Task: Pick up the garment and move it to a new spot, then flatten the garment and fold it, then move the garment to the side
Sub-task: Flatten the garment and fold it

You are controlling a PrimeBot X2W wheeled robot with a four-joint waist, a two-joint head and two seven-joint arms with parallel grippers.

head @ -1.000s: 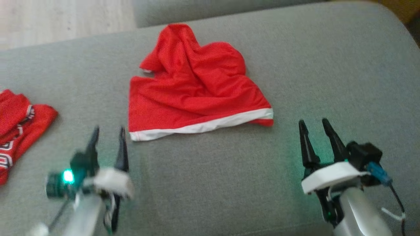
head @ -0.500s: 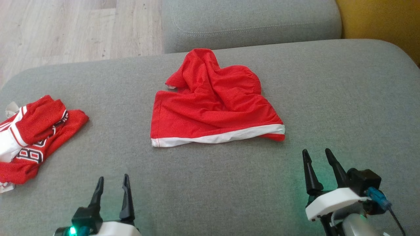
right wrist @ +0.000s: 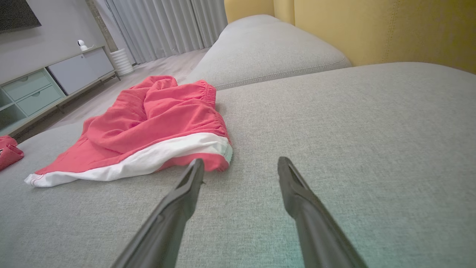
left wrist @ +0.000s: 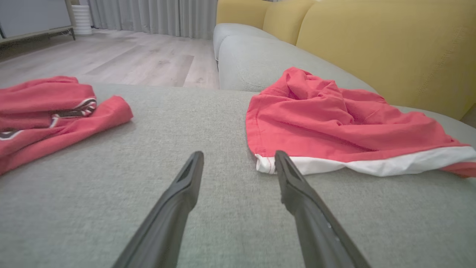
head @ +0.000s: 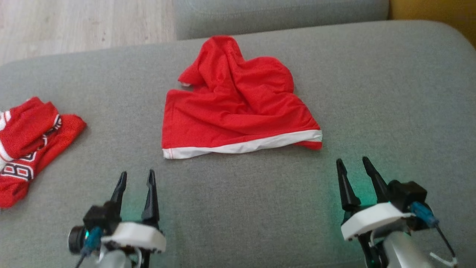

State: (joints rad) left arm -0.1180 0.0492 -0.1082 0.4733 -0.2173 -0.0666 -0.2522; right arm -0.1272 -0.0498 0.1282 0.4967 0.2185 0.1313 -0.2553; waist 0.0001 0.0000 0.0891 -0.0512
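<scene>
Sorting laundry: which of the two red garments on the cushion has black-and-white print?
The bunched red jersey at the far left, printed in black and white. The red shorts in the middle carry only a white band.

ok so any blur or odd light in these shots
Head view: slightly soft, green glow on the cushion by the right gripper, fainter by the left gripper. Left wrist view: fingers blurred up close, red shorts sharper. Right wrist view: greenish tint low on the cushion.
</scene>
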